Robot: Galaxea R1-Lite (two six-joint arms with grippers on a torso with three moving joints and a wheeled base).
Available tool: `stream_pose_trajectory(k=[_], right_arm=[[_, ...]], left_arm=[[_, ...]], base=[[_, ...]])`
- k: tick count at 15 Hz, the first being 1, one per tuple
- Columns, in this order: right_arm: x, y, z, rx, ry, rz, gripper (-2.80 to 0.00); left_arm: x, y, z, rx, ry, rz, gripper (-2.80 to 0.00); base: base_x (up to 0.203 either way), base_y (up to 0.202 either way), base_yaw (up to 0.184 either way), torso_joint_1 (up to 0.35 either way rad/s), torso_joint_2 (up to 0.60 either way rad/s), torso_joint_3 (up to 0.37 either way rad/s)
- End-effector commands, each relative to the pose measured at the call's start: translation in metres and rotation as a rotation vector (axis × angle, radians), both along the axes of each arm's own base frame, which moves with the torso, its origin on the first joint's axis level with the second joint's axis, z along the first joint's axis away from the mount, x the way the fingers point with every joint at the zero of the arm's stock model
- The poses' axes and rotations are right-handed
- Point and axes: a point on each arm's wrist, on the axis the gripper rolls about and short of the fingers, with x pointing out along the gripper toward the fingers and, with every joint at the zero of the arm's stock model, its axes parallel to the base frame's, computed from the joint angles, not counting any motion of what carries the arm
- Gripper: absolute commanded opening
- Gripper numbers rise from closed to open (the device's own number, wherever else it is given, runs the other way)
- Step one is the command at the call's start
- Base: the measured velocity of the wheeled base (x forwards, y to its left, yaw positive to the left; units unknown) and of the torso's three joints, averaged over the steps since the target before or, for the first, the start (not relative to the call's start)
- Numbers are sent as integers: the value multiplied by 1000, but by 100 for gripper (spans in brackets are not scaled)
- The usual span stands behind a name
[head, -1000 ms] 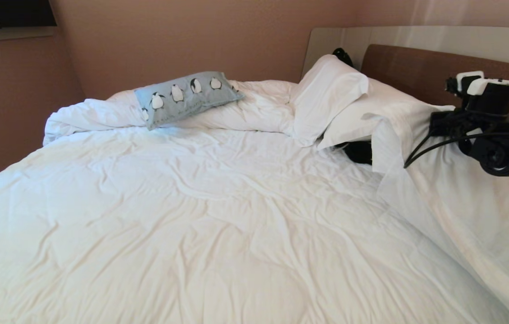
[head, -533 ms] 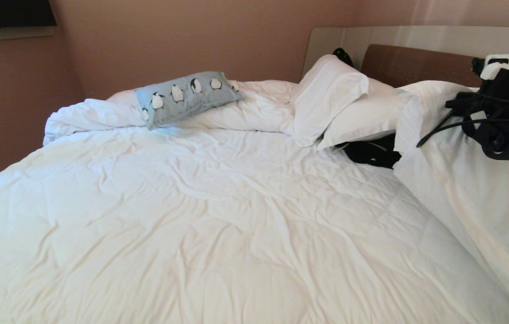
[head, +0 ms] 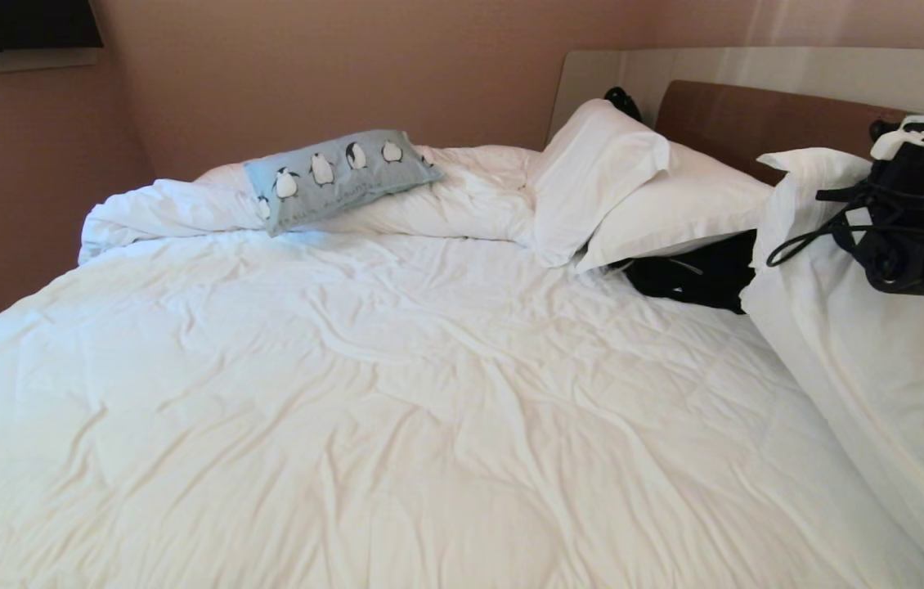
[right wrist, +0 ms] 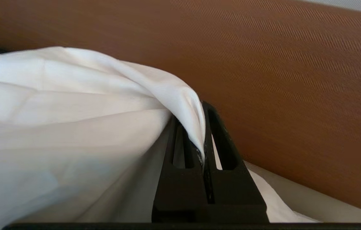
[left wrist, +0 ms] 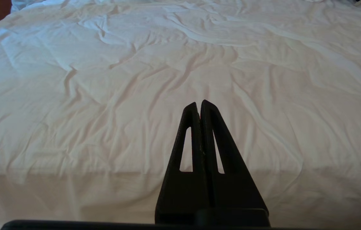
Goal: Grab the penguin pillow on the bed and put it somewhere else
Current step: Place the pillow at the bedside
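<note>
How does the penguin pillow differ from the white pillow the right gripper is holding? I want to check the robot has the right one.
The penguin pillow is light blue-grey with penguins; the held white pillow is plain. The penguin pillow is smaller. It lies untouched on the bunched duvet at the far side of the bed, while the white pillow hangs lifted, its corner pinched in the right gripper. Both are rectangular and soft.

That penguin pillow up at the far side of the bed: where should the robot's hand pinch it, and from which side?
Probably the near lower corner of the penguin pillow, reached from the open duvet side of the bed. The pillow lies tilted on a rumpled ridge, so that corner overhangs toward the robot; a thin edge suits narrow fingers.
</note>
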Motion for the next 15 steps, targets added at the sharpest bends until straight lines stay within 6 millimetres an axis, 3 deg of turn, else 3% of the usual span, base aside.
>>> stream_pose_trajectory(k=[1,9,15], right_arm=[[4,-2,-9,5,26,-32,-280],[12,-4,-22,-37,81,-66,-280],[24,-6,-44,-124,108,-99,-280]], left_arm=[[0,0,0,0,1,1,-280],[0,0,0,0,1,1,-280],[0,0,0,-2,1,1,-280]], base=[[0,0,0,0,0,0],[0,0,0,0,0,0],[0,0,0,0,0,0]])
